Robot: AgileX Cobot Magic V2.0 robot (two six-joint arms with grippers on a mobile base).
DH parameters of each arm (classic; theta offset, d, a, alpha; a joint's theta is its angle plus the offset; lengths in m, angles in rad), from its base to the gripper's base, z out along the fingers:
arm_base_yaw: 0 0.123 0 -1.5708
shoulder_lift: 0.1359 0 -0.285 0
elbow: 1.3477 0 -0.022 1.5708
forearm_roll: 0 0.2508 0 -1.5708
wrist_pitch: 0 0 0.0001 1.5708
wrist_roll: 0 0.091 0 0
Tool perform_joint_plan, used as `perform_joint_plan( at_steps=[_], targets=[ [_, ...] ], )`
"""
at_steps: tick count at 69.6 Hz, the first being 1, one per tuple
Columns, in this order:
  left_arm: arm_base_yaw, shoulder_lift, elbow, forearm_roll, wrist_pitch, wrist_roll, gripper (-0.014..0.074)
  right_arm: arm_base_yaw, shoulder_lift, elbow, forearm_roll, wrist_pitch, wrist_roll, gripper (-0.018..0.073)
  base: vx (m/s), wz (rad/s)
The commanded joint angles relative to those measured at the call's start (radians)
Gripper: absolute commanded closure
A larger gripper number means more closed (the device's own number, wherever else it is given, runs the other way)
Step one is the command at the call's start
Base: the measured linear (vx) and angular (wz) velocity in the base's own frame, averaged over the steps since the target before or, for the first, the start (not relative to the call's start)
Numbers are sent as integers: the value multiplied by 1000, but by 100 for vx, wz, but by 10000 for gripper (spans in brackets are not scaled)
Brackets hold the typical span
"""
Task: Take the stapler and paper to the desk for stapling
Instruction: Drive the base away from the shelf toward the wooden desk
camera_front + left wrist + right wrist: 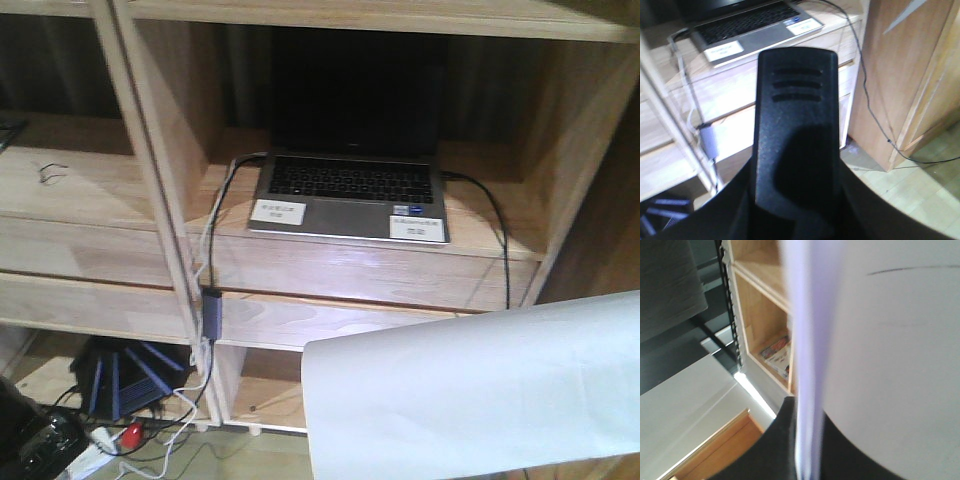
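Your right end effector is clamping the paper, which is hanging in the air at the lower right of the front view, low against the light-wood shelf unit. From the right wrist you are seeing the sheets edge-on, rising out of the closed jaws. Your left end effector is gripping the stapler, whose black ridged body is sticking out ahead of the wrist camera, off any surface. The end effector's dark fingers are blurring into the stapler there. Beyond both, an open laptop is sitting in the shelf unit's middle compartment, carrying two white labels on its palm rest, with black cables running down either side. On the floor at lower left, a power strip is lying among wires.
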Motion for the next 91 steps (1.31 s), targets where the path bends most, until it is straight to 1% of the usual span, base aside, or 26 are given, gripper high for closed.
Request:
perform_joint_plan(
  at_steps=[1,53,91],
  targets=[
    [-3,6,-32,-32,-104,-3,603,-1,7,4,4,-58,-12,565,-7,29],
    [-3,6,-32,-32,-104,-3,603,-1,7,4,4,-58,-12,565,-9,45],
    [-3,6,-32,-32,-104,-3,603,-1,7,4,3,-58,-12,565,-1,51]
  ],
)
